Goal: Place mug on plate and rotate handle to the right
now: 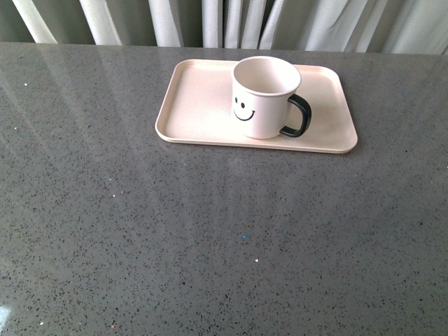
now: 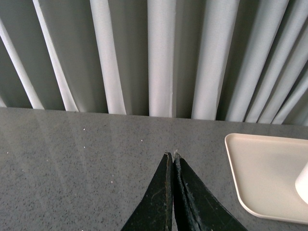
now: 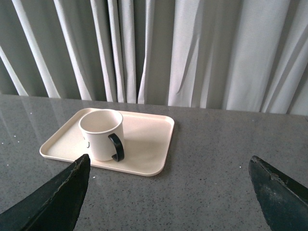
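The cream-white mug (image 1: pixel 262 96) with a black smiley face stands upright on the pale pink plate (image 1: pixel 196 105) at the far middle of the table. Its black handle (image 1: pixel 297 116) points to the right. The right wrist view shows the mug (image 3: pixel 101 134), its handle (image 3: pixel 117 147) and the plate (image 3: pixel 149 139) ahead of my right gripper (image 3: pixel 169 161), which is open, empty and well short of the plate. My left gripper (image 2: pixel 171 155) is shut and empty over bare table beside the plate's corner (image 2: pixel 262 175). Neither gripper shows in the front view.
The grey speckled table (image 1: pixel 210 238) runs from the plate to the near edge. Pale pleated curtains (image 1: pixel 231 21) hang just behind the table's far edge.
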